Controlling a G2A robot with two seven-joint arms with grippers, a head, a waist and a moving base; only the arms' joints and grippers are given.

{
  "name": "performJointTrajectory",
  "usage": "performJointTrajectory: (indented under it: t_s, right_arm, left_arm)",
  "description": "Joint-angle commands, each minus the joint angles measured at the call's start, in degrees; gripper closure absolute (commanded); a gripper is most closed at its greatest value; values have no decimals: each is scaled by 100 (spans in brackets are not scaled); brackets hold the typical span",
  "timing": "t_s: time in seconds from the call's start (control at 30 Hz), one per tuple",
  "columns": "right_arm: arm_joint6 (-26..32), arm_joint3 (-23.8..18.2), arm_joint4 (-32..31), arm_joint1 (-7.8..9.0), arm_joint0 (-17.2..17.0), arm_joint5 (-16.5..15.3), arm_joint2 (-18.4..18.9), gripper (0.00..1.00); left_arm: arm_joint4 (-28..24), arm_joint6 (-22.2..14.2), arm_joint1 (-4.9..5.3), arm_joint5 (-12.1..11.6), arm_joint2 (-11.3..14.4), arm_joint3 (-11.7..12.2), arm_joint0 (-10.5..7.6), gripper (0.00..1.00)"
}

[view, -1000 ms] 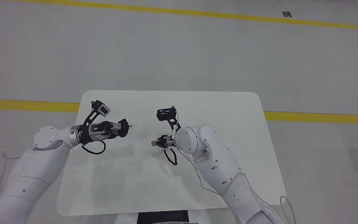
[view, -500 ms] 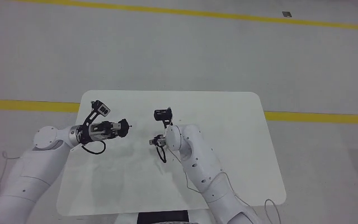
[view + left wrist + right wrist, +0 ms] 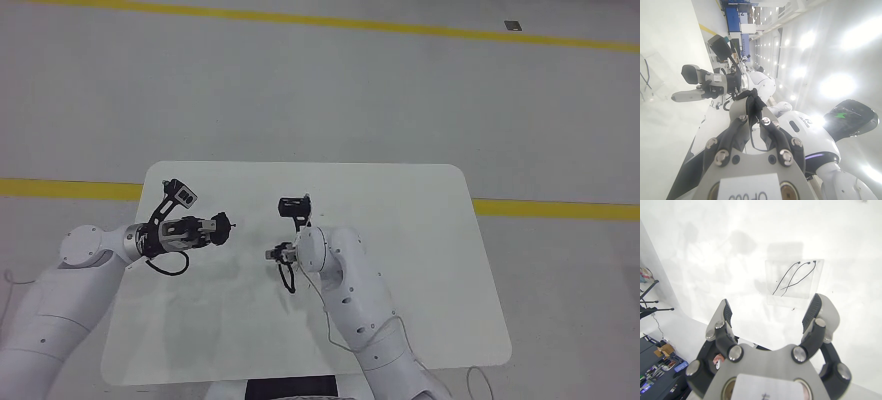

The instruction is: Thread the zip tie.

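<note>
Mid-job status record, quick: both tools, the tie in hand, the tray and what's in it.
left tool: shut on zip tie, held over table
zip tie: black, thin, loops back between the fingers
right tool: open, empty, pointing mostly down, apart from left tool
tray: clear, on table near right tool
spare ties: three, black, lying in tray
threading: cannot tell

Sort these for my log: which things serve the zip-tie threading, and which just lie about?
In use: left gripper, shut on a black zip tie; right gripper, open.
Lying about: three spare zip ties in a clear tray on the white table.
</note>
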Motion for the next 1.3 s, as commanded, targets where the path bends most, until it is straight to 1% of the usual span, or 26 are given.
performJointTrajectory:
  t_s: [0.0, 0.1, 0.23, 0.27, 0.3, 0.33, 0.37, 0.5, 0.67, 0.7, 0.77, 0.9, 1.17, 1.27]
  right_arm:
    - [-22, -52, -69, 5, -11, 43, -33, 0]
    - [123, -106, -180, -6, 1, 43, -47, 0]
    - [144, -60, -277, -62, 6, 43, -36, 0]
    - [144, -35, -293, -78, 14, 43, -40, 3]
    - [144, -16, -303, -94, 22, 43, -39, 20]
    - [144, 17, -297, -118, 32, 43, -40, 48]
    - [144, 56, -320, -134, 47, 43, -38, 53]
    - [144, 193, -393, -209, 103, 43, 32, 64]
    - [144, 364, -518, -325, 90, 43, 147, 69]
    - [144, 403, -537, -346, 91, 43, 168, 72]
    - [144, 469, -595, -394, 101, 43, 214, 75]
    - [144, 549, -686, -470, 124, 43, 283, 76]
    - [144, 650, -864, -507, 172, 43, 381, 82]
    - [144, 727, -873, -516, 186, 43, 414, 82]
  left_arm:
    - [0, 0, 0, 0, 0, 0, 0, 100]
    - [0, 0, 0, 0, 0, 0, 0, 100]
    - [0, 0, 0, 0, 0, 0, 0, 100]
    - [0, 0, 0, 0, 0, 0, 0, 100]
    - [0, 0, 0, 0, 0, 0, 0, 100]
    - [0, 0, 0, 0, 0, 0, 0, 100]
    - [0, 0, 0, 0, 0, 0, 0, 100]
    - [0, 0, 0, 0, 0, 0, 0, 100]
    - [0, 0, 0, 0, 0, 0, 0, 100]
    - [0, 0, 0, 0, 0, 0, 0, 100]
    - [0, 0, 0, 0, 0, 0, 0, 100]
    - [0, 0, 0, 0, 0, 0, 0, 100]
    - [0, 0, 0, 0, 0, 0, 0, 100]
    - [0, 0, 0, 0, 0, 0, 0, 100]
